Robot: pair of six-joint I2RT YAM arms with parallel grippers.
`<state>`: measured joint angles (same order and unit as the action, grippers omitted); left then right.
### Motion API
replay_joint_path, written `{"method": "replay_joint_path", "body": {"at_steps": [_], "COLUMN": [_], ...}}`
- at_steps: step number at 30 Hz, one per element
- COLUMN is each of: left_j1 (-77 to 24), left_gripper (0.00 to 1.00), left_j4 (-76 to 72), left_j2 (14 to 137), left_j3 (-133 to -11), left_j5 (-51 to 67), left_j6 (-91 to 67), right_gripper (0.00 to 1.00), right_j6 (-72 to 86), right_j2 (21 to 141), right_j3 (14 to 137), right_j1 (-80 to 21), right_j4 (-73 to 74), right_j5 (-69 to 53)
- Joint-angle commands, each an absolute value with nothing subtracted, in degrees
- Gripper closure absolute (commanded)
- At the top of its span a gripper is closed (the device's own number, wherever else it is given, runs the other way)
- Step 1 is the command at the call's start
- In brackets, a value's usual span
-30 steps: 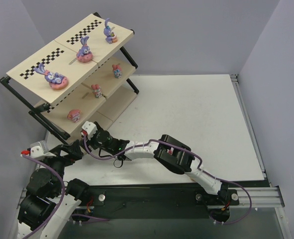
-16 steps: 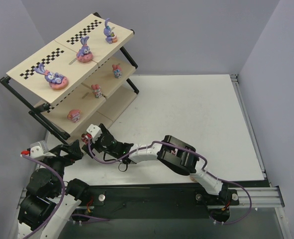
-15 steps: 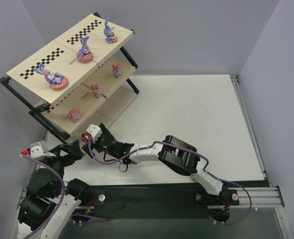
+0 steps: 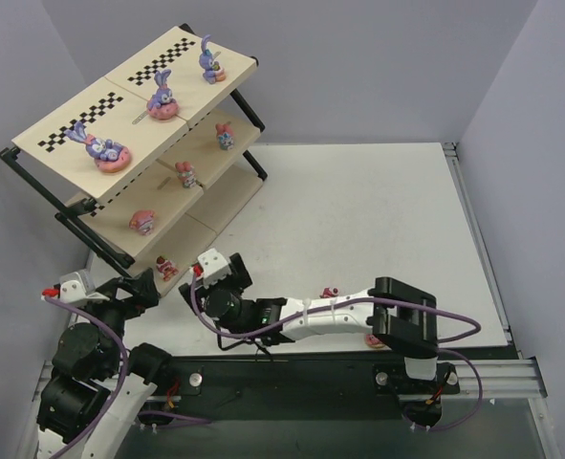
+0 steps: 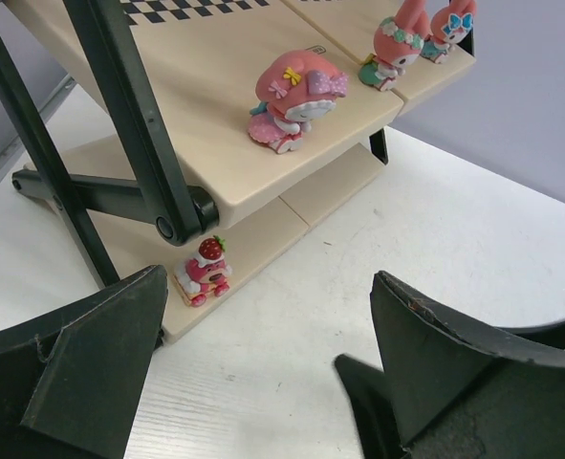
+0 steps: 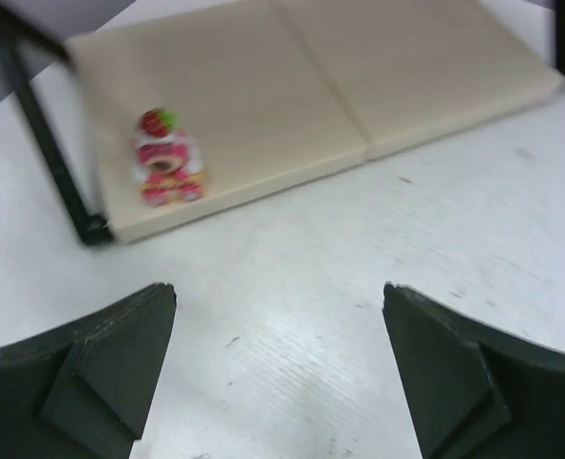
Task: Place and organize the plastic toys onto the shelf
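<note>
Holding nothing in the right gripper (image 6: 280,292) or left gripper (image 5: 268,277), both spread wide by the shelf (image 4: 72,124), with the strawberry toy (image 6: 167,158) upright on the bottom board (image 6: 292,86), apparently starting that row, and two toys (image 4: 329,290) waiting on the table (image 4: 378,210).

The shelf (image 5: 215,124) has pale, matt wooden boards with fine grain on a black metal frame (image 5: 129,110) of dull sheen. The plastic toys (image 5: 296,91) look glossy and smooth, as does the strawberry-topped figure (image 5: 203,271) at 7 o'clock in the left wrist view. The tabletop (image 4: 378,210) is white, matt and faintly scuffed.
</note>
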<state>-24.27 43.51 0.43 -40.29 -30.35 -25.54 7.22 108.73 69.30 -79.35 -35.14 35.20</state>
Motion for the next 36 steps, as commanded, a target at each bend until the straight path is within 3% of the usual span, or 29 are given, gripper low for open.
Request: {"method": "replay_joint_path", "body": {"at_steps": [1,7,11,21,36], "left_j1": [-23.8,-23.7,-23.7,-23.7,-23.7], "left_gripper": [0.03,0.03,0.03,0.03,0.02], "left_j4": [40.9,40.4,40.3,39.9,39.8], "left_j2": [-6.6,-5.7,-5.2,-4.6,-5.1], "left_j3": [-39.9,-39.6,-39.6,-39.4,-39.4], "left_j5": [-27.9,-26.7,-26.2,-25.4,-25.5], "left_j6": [-23.8,-23.4,-23.2,-22.9,-22.8], "right_gripper": [0.06,0.09,0.09,0.09,0.14], "right_j6": [40.7,94.2,114.6,115.6,111.0], "right_j2": [100.2,98.6,102.3,100.8,99.8], "right_j3": [70.0,71.2,70.6,65.0,55.8], "right_j1": [-79.5,-77.9,-76.9,-75.3,-73.7], "right_j4": [2.9,49.3,67.0,67.9,53.0], "right_j5": [62.3,65.6,62.4,60.7,56.6]}}
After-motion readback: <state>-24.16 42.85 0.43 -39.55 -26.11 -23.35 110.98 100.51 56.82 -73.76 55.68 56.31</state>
